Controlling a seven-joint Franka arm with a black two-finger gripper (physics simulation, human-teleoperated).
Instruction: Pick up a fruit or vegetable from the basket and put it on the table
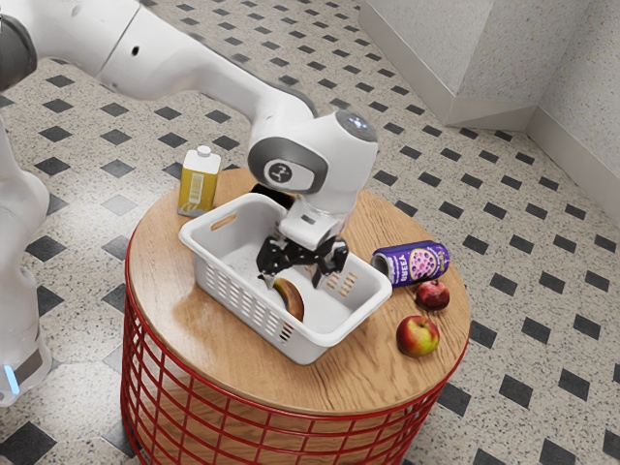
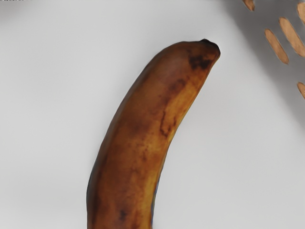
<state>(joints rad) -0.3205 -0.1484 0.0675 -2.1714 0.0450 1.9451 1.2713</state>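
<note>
The gripper (image 1: 294,280) reaches down into the white basket (image 1: 225,291), its fingers standing apart. A brownish banana (image 1: 291,300) lies on the basket floor, just under and partly between the open fingers. In the wrist view the banana (image 2: 138,129) is large beneath the hand, with its dark tip over the pale basket floor (image 2: 233,162). Whether a finger touches the banana cannot be told.
A yellow-and-white carton (image 1: 199,182) stands beyond the basket at the exterior view's left. At the right, on the round wooden table (image 1: 373,373), are a purple can (image 1: 415,263), a dark red fruit (image 1: 433,294) and a red-yellow apple (image 1: 418,335). Basket walls surround the fingers.
</note>
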